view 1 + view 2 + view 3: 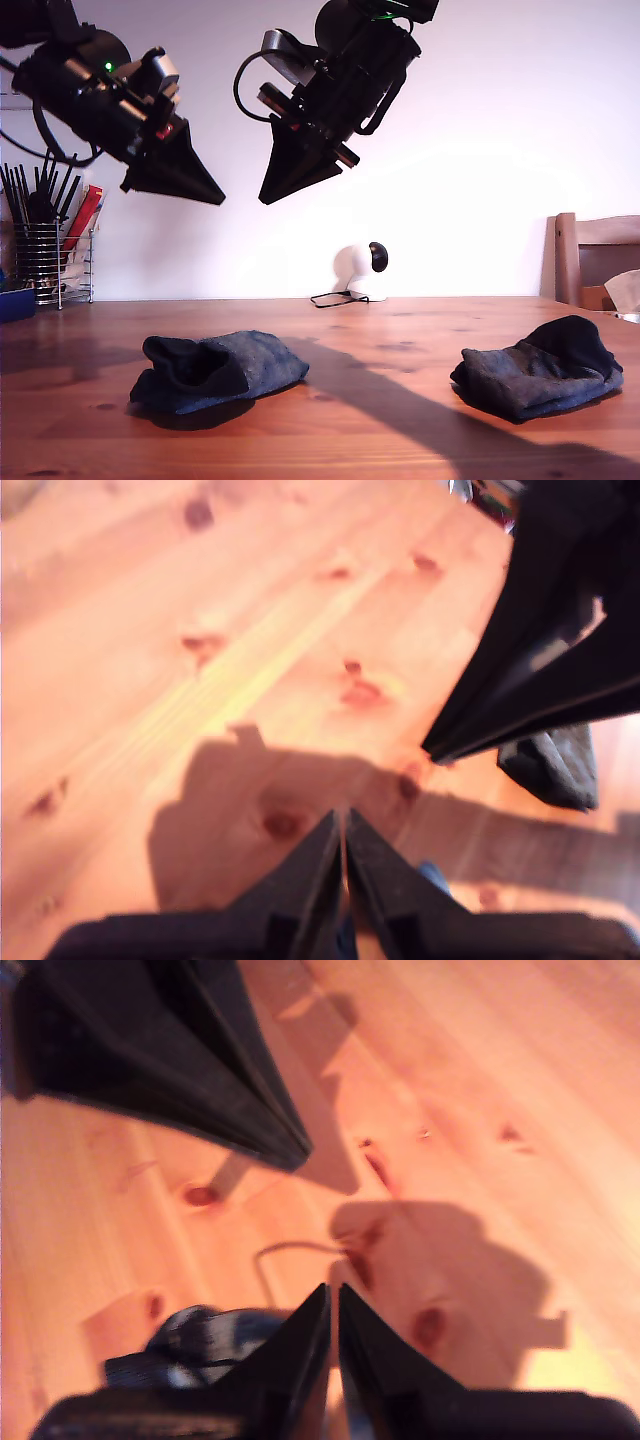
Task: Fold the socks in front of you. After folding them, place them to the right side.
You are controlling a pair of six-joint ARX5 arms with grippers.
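Two dark blue-grey socks lie bunched on the wooden table point(330, 420). One sock point(215, 372) is toward the exterior view's left, the other sock point(540, 375) toward its right. Both arms hang high above the table. My first gripper point(218, 198) point(342, 825) is shut and holds nothing, at the exterior view's upper left. My second gripper point(263, 200) point(333, 1295) is shut and empty too, its tip close to the first's. A sock point(190, 1345) shows below the second gripper, and a dark sock point(560, 765) shows past the second gripper's tip point(432, 750).
A white round device point(362, 270) with a thin cable point(330, 298) point(285, 1252) sits at the table's far edge. A wire basket of utensils point(45, 255) and a blue container point(15, 300) stand at the exterior view's left. A wooden chair point(595, 255) is at its right.
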